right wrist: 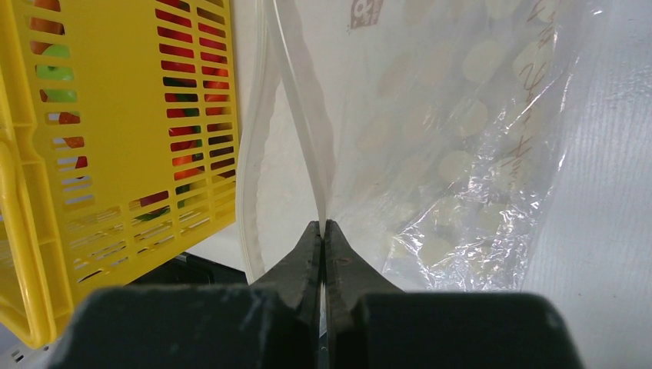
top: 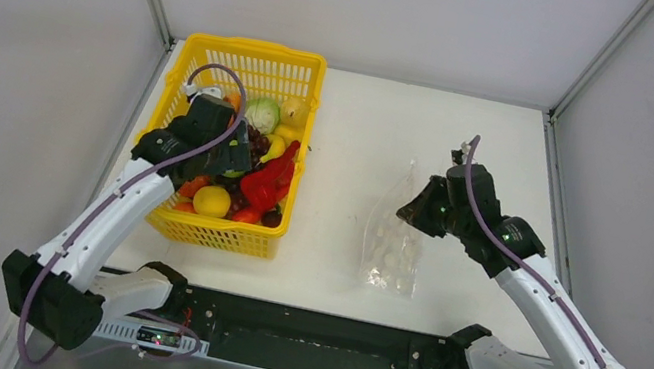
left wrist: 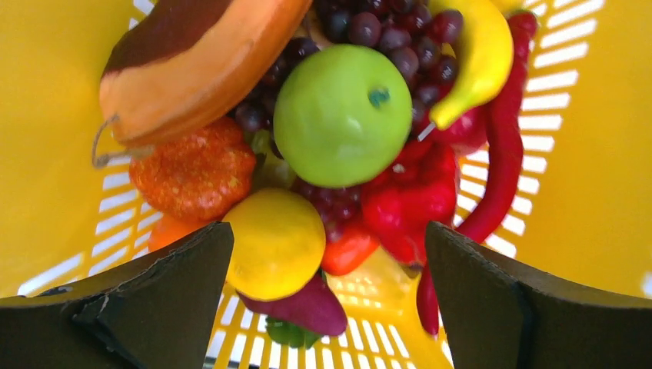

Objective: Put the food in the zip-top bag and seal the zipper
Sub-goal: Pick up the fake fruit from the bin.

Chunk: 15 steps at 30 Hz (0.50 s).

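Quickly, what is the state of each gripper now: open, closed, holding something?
Left gripper: open, empty, over the food in the basket.
Right gripper: closed on the zipper of the zip-top bag.

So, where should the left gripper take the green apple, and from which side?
Probably across its round middle, from straight above: the green apple lies uppermost in the yellow basket, its outline almost wholly free. The left gripper is open above it.
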Available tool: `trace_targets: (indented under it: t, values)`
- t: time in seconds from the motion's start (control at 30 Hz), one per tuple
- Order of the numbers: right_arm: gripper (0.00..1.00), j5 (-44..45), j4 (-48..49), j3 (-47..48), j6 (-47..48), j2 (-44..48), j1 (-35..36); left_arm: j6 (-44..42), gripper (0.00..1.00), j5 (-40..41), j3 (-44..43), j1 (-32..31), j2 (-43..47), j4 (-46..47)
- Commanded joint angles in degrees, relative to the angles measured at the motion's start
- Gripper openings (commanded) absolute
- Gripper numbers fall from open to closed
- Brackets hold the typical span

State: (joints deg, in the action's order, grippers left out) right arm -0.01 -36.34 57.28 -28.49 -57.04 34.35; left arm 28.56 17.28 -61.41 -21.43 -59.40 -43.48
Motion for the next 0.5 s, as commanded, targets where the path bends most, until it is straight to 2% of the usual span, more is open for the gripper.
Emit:
trace_targets:
  t: [0.0,0.17,0.33,0.47]
  values:
    - [0.00,-1.40,1.60,-0.51,-0.12,0.98,-0.15,-1.43,0.99,-1.75,-0.03,2.84,-5.05,7.48]
    - [0.00,-2.32,1.98,-1.02,-0.01,1.08,-0.11,-1.92,0.99,-3.78,-2.64,3.54,-12.24,9.81]
    - [0.00,-2.46,2.37,-1.26,-0.07,1.17,-0.11,-0.44,0.94,0.32,-2.60,3.94,-18.25,9.77]
    - [0.01,-2.17,2.39,-1.28,0.35,1.27,-0.11,1.52,0.91,1.72,0.59,4.00,-19.66,12.85]
